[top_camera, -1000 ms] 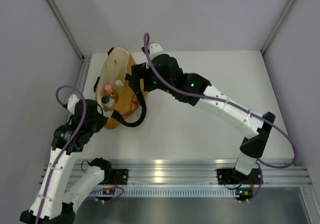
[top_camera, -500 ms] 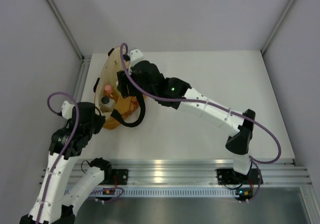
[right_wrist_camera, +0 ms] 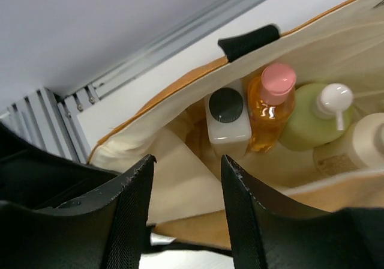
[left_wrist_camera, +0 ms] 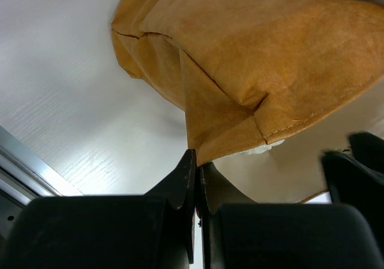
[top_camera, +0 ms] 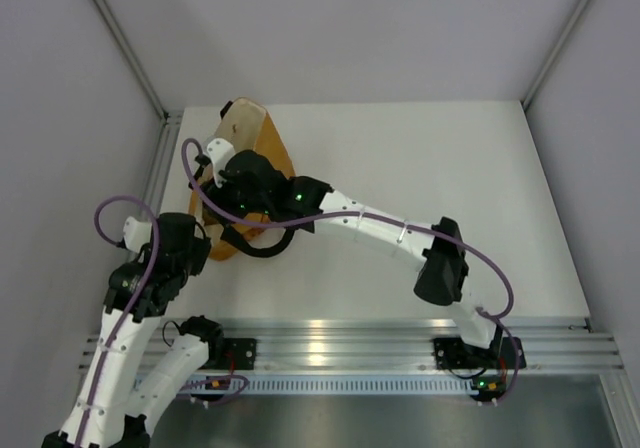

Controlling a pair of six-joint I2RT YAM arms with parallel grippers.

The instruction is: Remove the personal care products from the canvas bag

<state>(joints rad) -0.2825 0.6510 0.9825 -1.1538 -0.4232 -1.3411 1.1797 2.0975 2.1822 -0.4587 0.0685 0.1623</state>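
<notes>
Right wrist cam has the right pincer point(right_wrist_camera: 187, 161) partly open over the mouth of the mustard-orange canvas bag point(right_wrist_camera: 336, 35), with the clear-white squarish black-capped bottle point(right_wrist_camera: 228, 122) inside, cap pointing at the camera, just ahead of the gap and a bit right, touching the orange pink-capped bottle point(right_wrist_camera: 271, 110). Left pincer point(left_wrist_camera: 195, 156) looks clamped shut on the bag's outer edge, so I'd say the right arm is the nearer one for the grab.

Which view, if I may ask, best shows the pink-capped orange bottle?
Right wrist: the orange bottle stands plainly visible inside the canvas bag. Top external hides it under the right arm; left wrist shows only bag fabric.
</notes>
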